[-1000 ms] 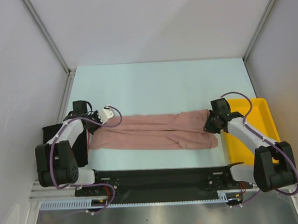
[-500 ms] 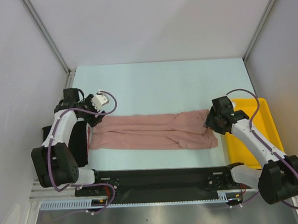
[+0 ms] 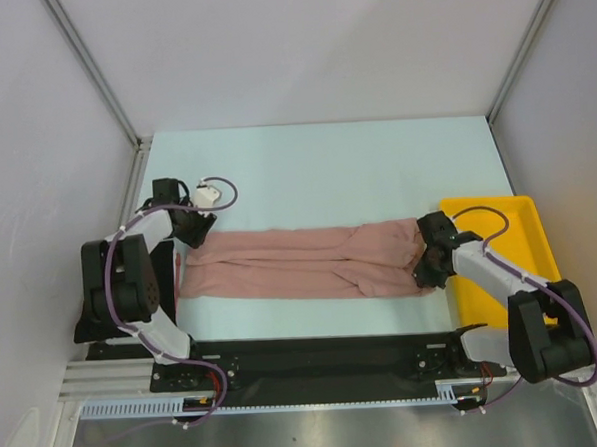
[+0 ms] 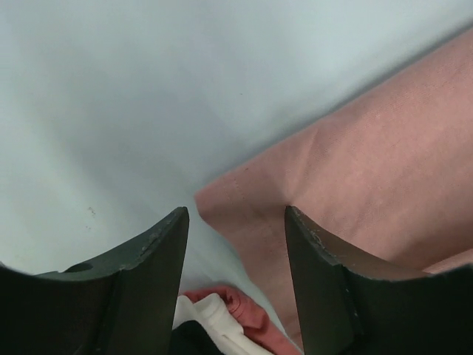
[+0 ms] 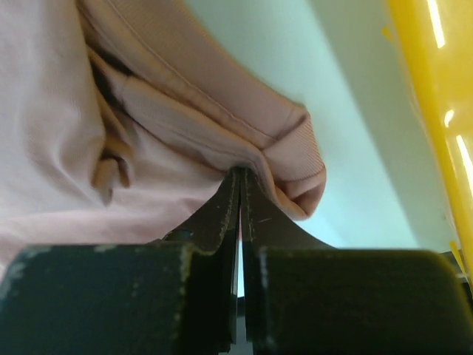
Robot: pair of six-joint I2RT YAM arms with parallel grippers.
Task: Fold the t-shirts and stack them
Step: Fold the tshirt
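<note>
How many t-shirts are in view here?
2. The dusty pink cloth t-shirt lies in a long strip across the middle; the black cloth t-shirt sits at the left, largely hidden behind the left arm.

Black t-shirt (image 3: 165, 281) mostly hidden behind left arm (image 3: 116, 283); pink t-shirt (image 4: 384, 170) fully inside the frame.

This is a robotics lab test cell: a pale blue-green flat bench (image 3: 315, 163) is boxed in by plain white panel walls (image 3: 309, 43) set in bare aluminium frame struts (image 3: 90, 69). The black-and-white left robot arm (image 3: 141, 235) and right robot arm (image 3: 491, 271) stand on a long black mounting plate (image 3: 315, 353) at the near edge; thin purple cables (image 3: 478, 210) loop along them; a white slotted plastic cable duct (image 3: 128, 407) runs along a brushed-metal sill (image 3: 320, 438).
</note>
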